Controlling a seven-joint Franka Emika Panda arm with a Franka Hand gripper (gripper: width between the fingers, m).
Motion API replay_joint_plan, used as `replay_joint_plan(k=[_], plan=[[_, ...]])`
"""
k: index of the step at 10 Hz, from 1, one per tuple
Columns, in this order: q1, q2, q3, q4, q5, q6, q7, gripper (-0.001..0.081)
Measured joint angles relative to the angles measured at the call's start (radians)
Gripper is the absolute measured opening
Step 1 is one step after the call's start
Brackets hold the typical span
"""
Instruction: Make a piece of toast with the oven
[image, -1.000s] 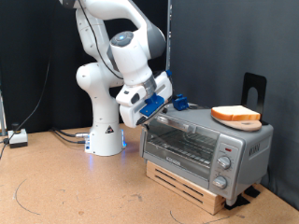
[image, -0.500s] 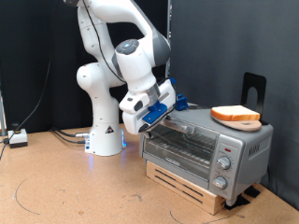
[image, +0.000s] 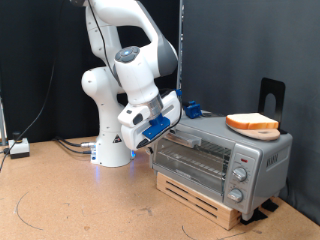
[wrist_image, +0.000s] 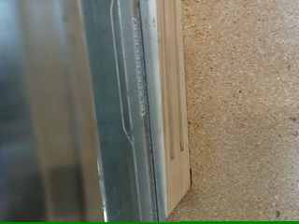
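The oven (image: 245, 152), silver-grey with a glass door and knobs on its right panel, stands on a wooden pallet (image: 205, 203). The piece of toast (image: 252, 122) lies on a round plate on top of the oven. My gripper (image: 160, 130) is at the top corner of the door on the exterior view's left, by the handle. The door's top edge looks tipped slightly outward there. My fingertips show just below the hand. The wrist view looks along the glass door (wrist_image: 112, 112) and the pallet (wrist_image: 174, 103), and shows no fingers.
The table is a cork-brown board (image: 70, 200). A black stand (image: 272, 92) rises behind the oven, with a small blue object (image: 192, 107) near its back corner. Cables and a small box (image: 18, 148) lie at the exterior view's left. The arm's base (image: 112, 150) stands behind.
The gripper has swung down and towards the exterior view's left, from over the oven's top corner to the door's upper edge. The door seems to have tipped out a little with it.
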Motion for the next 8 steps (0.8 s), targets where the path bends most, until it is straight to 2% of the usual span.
replay_joint_plan(k=[8], plan=[[-0.018,0.026,-0.059,0.041,-0.007,-0.027,-0.063,0.0809]])
